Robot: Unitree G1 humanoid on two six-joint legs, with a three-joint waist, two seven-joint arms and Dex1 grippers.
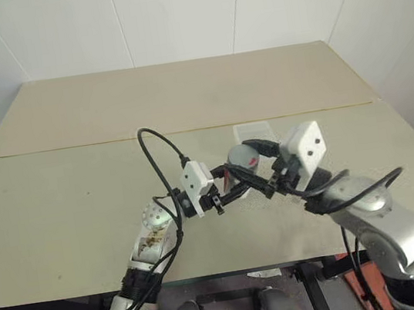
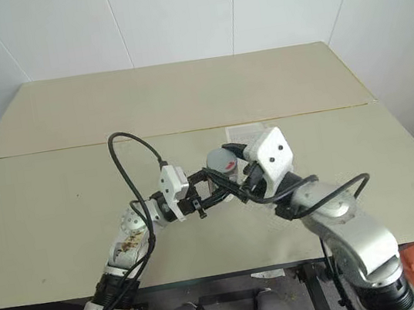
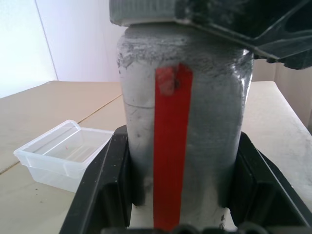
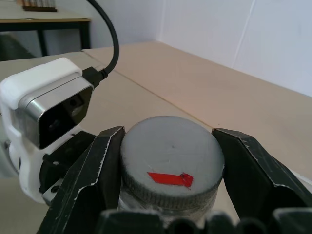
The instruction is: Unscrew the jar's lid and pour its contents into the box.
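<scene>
Silver arms, black cables, white wrist cameras, black two-fingered right end effector (image 4: 168,161)

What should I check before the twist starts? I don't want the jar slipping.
1. Left pincer clamped on the jar body: ok.
2. Right pincer closed on the lid rim, a finger on each side: ok.
3. Lid on the jar, not yet off: ok.
4. Jar held above the table, upright enough not to spill: ok.
5. Box open, empty and resting on the table beside the jar: ok.
6. Cable away from the lid: ok.
</scene>
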